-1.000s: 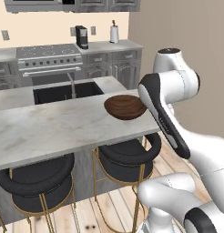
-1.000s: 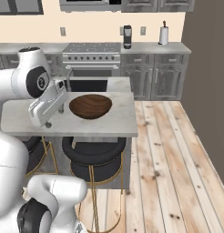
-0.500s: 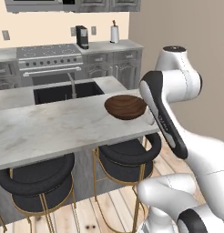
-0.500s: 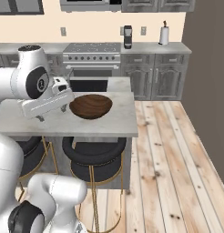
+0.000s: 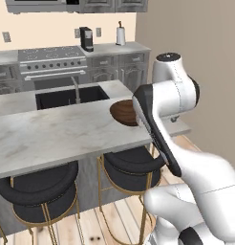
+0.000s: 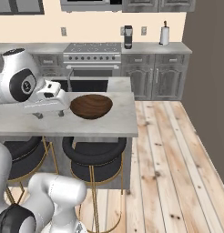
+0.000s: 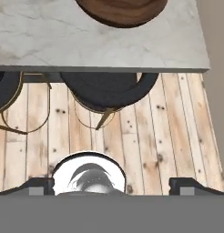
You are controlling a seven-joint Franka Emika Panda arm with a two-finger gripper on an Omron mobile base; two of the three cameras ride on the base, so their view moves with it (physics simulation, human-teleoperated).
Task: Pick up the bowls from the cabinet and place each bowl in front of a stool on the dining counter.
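Observation:
The wide dark brown wooden bowl (image 6: 91, 105) rests on the marble dining counter (image 6: 118, 124) near its right end, above a black stool (image 6: 93, 152). In the left base view my forearm covers the right side of the bowl (image 5: 123, 112). My gripper (image 6: 49, 113) hovers short of the bowl, apart from it, pointing down over the floor in front of the counter. In the hand view its fingertips (image 7: 41, 184) stand wide apart and open with nothing between them. There the bowl (image 7: 122, 9) sits at the top edge, with the counter (image 7: 86, 41) below it. I cannot tell which wall unit is the cabinet.
A second black stool (image 5: 36, 191) stands left of the first stool (image 5: 131, 165). A sink (image 5: 71, 95) is set in the counter behind the bowl. A stove (image 6: 92, 50), coffee machine (image 6: 128, 36) and paper towel roll (image 6: 165, 34) line the back wall. Wooden floor (image 6: 168, 154) lies to the right.
The hand has lifted and turned more level, and the forearm has swung across the bowl in the left view. The bowl has not moved. The jaws stay open.

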